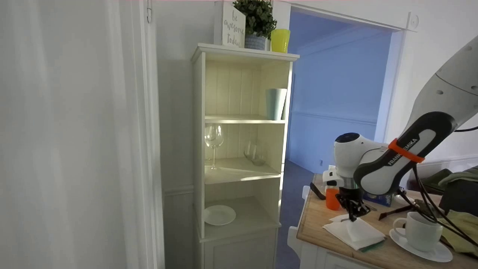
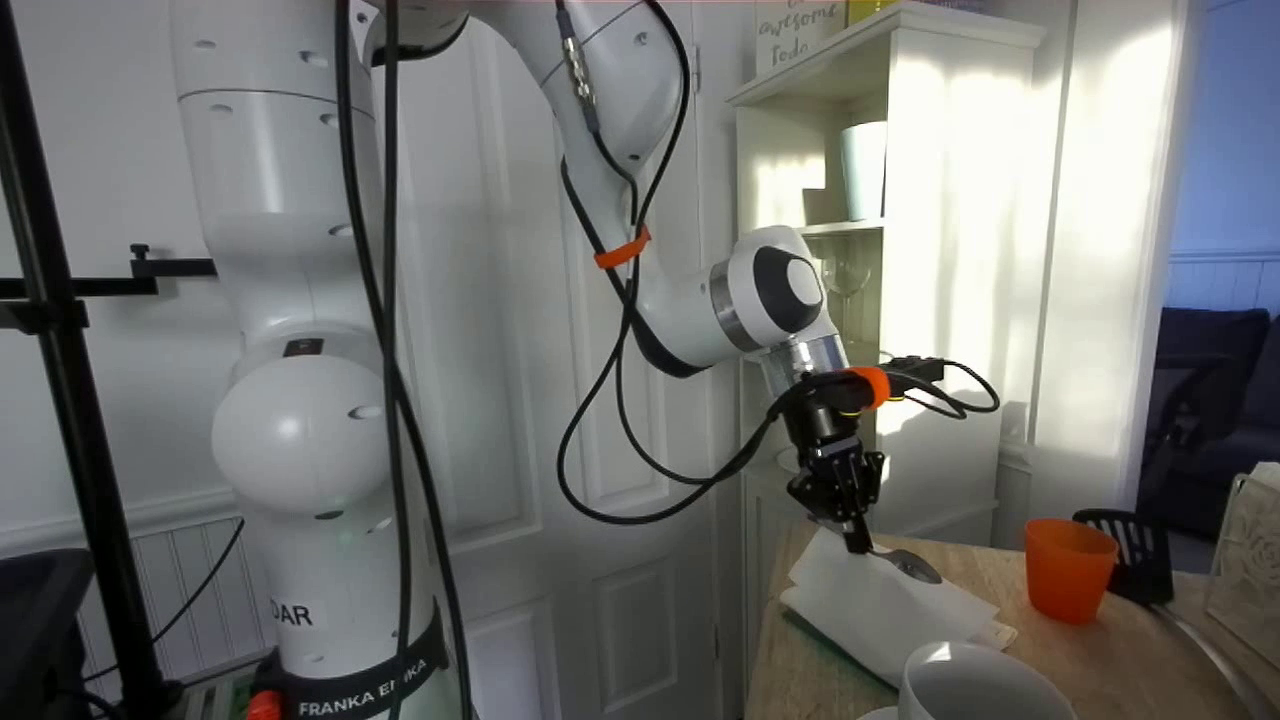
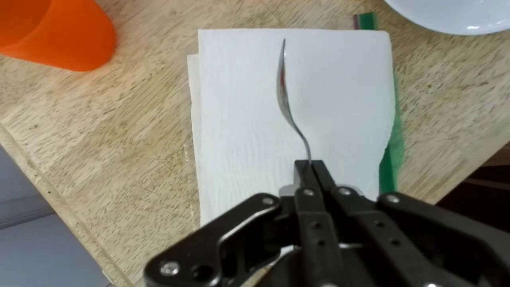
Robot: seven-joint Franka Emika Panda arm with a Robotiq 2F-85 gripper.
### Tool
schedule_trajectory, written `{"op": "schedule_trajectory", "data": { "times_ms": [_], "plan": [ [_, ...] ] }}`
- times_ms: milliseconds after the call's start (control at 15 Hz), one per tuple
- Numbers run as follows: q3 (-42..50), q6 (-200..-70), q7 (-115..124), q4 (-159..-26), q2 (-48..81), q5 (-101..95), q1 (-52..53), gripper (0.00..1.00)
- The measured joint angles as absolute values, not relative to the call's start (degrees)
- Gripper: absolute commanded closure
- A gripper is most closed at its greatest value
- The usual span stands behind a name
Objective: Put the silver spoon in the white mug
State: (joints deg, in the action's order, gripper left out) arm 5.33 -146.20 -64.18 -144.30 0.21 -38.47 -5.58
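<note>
Nearest the wrist camera, the fingers (image 3: 324, 178) pinch the silver spoon (image 3: 283, 99) by its handle, bowl toward the frame's top. In an exterior view the white mug (image 1: 424, 233) stands right of them, slightly lower; I'd expect the carry to go that way.

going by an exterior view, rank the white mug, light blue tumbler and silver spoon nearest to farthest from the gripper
In an exterior view:
1. Silver spoon: held in the gripper.
2. White mug: lower in the picture, toward the camera.
3. Light blue tumbler: in the cabinet, well above the gripper.
</note>
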Motion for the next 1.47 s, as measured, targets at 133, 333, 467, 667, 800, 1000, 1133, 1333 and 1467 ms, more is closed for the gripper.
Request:
{"op": "schedule_trajectory", "data": {
  "times_ms": [133, 333, 467, 667, 800, 1000, 1133, 1333, 1467],
  "plan": [
    [5.57, -146.20, -66.43, -144.30, -0.19, -36.39, -5.60, 0.99],
    [5.87, -146.20, -68.59, -144.28, -0.19, -34.55, -5.61, 0.99],
    [6.16, -146.20, -69.00, -143.83, 0.41, -34.23, -5.68, 0.99],
    [6.79, -146.21, -69.02, -142.14, 2.95, -34.23, -5.94, 0.99],
    [7.01, -146.37, -69.23, -140.75, 5.18, -34.23, -6.33, 0.99],
    [7.01, -146.94, -70.30, -138.73, 8.95, -34.23, -6.88, 0.99],
    [7.00, -147.27, -70.78, -137.48, 11.29, -34.23, -6.93, 0.99],
    [6.89, -147.52, -71.87, -136.00, 13.71, -34.23, -6.94, 0.99],
    [6.81, -147.52, -72.78, -135.48, 14.05, -34.23, -6.95, 0.94]
  ]
}}
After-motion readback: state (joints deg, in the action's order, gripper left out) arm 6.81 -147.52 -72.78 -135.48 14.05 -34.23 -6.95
